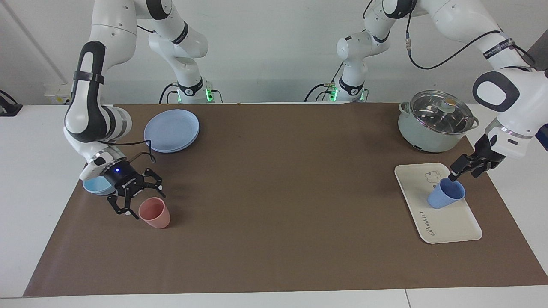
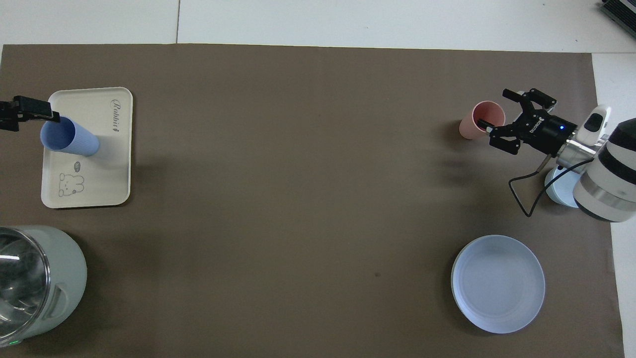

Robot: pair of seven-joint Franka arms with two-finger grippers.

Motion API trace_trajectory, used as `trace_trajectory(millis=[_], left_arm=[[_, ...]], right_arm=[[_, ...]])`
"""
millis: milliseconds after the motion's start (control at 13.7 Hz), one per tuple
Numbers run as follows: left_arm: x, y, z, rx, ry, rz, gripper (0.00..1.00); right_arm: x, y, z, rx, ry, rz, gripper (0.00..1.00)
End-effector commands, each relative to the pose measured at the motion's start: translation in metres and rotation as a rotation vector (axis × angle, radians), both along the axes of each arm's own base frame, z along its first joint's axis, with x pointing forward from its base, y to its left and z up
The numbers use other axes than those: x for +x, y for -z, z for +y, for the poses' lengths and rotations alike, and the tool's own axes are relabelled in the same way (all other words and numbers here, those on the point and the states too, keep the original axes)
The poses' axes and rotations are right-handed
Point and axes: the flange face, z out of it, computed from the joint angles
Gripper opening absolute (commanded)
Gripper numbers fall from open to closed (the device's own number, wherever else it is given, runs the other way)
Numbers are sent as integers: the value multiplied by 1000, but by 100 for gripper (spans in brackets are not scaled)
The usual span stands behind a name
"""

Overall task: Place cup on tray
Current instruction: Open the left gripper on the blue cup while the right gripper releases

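Periwinkle plastic, one cup (image 1: 445, 193) stands upright on the single tray (image 1: 449, 224) at the worktop's left-arm end. The left end effector (image 1: 463, 169) hangs released above it. Right end effector (image 1: 136, 201), released, beside one pink tumbler (image 1: 154, 212). One plate (image 1: 171, 130), one bowl (image 1: 96, 185), one pot (image 1: 434, 122).

two cups (image 1: 445, 193) (image 1: 154, 212), one tray (image 1: 449, 222), one plate (image 1: 171, 130), one bowl (image 1: 96, 185), one lidded pot (image 1: 434, 120).
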Motion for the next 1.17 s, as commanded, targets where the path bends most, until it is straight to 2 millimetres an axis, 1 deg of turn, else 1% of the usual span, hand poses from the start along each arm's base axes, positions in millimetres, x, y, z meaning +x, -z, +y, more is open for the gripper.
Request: trace_trajectory(millis=[0,73,146,218,364,437,510,655,728,801,874,1019,1092], left_arm=[[5,-35,-39,91,77,108,100],[1,-47,-58,119,113,149,100],[-3,-57,-77,139,146,180,100],[-8,-61,-93,164,174,206,100],[-19,-74,-111,177,201,233,100],[-28,-93,-121,183,214,206,100],[-39,-106,-123,186,212,195,100],[-61,-107,-131,189,215,206,100],[-71,-104,-134,189,221,218,100],[-78,-102,-134,190,219,218,100],[-80,-100,-135,191,221,209,100],[-81,-105,-133,180,217,184,100],[-81,-108,-133,178,216,176,100]], right_arm=[[-13,-38,0,-35,-10,77,100],[-14,-54,0,-67,-16,120,100],[-15,-65,-1,-111,-22,160,100],[-17,-77,-1,-148,-25,185,100],[-16,-91,3,-184,-7,229,100],[-14,-101,13,-215,20,238,100],[-12,-111,31,-243,49,259,100],[-11,-130,56,-298,113,337,100],[-13,-145,70,-332,151,375,100],[-16,-155,80,-364,195,412,100],[-18,-164,94,-393,236,443,100],[-25,-174,120,-435,291,496,100],[-28,-175,130,-452,323,531,100]])
